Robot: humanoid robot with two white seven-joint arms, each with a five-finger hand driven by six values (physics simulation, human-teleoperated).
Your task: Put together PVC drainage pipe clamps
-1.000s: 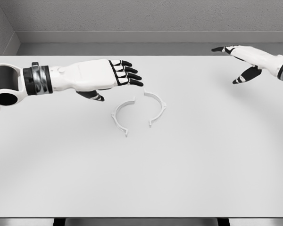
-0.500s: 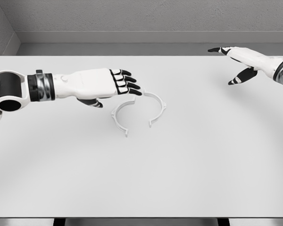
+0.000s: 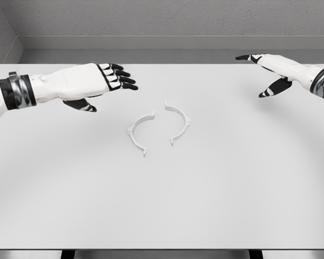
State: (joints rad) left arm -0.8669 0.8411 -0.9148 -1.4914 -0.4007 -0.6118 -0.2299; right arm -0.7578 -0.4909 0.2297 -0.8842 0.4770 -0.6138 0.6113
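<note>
Two white half-ring clamp pieces lie flat near the middle of the white table [image 3: 162, 199]. The left clamp half [image 3: 137, 131] and the right clamp half [image 3: 180, 122] face each other with small gaps between their ends. My left hand [image 3: 105, 81] hovers up and to the left of them, fingers stretched out, open and holding nothing. My right hand [image 3: 267, 67] is far off at the back right of the table, open, with index finger extended and thumb hanging down.
A grey wall [image 3: 167, 19] runs behind the table's far edge. The table's front edge shows at the bottom of the view.
My left hand has pulled back to the left and up, away from the clamp halves. The right hand drifted slightly left. The clamp halves have not moved.
</note>
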